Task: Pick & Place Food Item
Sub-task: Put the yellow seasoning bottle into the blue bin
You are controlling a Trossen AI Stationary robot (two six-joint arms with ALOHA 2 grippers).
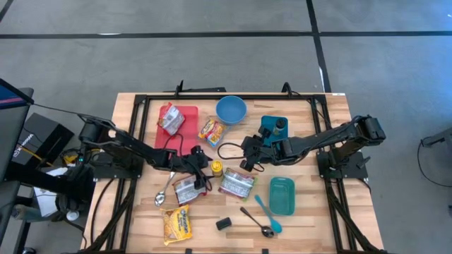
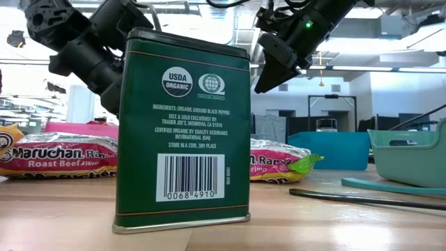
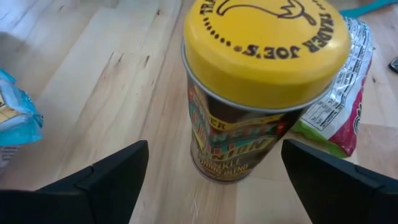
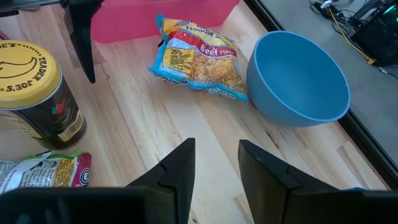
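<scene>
A can with a yellow lid (image 3: pixel 261 81) stands upright on its base on the wooden table; it also shows in the high view (image 1: pixel 217 168) and the right wrist view (image 4: pixel 37 93). My left gripper (image 3: pixel 214 155) is open wide, one finger on each side of the can and clear of it; in the high view the left gripper (image 1: pixel 201 164) is just left of the can. My right gripper (image 1: pixel 248 152) is open and empty above the table, right of the can; its wrist view looks at a blue noodle pack (image 4: pixel 199 62) and a blue bowl (image 4: pixel 298 78).
A pink tray (image 1: pixel 189 116) with a red noodle pack (image 1: pixel 171 118) lies at the far left. Ramen packs (image 1: pixel 188 189) (image 1: pixel 236 183), a yellow pack (image 1: pixel 176 224), a green tin (image 2: pixel 182 129), a teal container (image 1: pixel 282 195) and spoons (image 1: pixel 256 220) lie nearer the front.
</scene>
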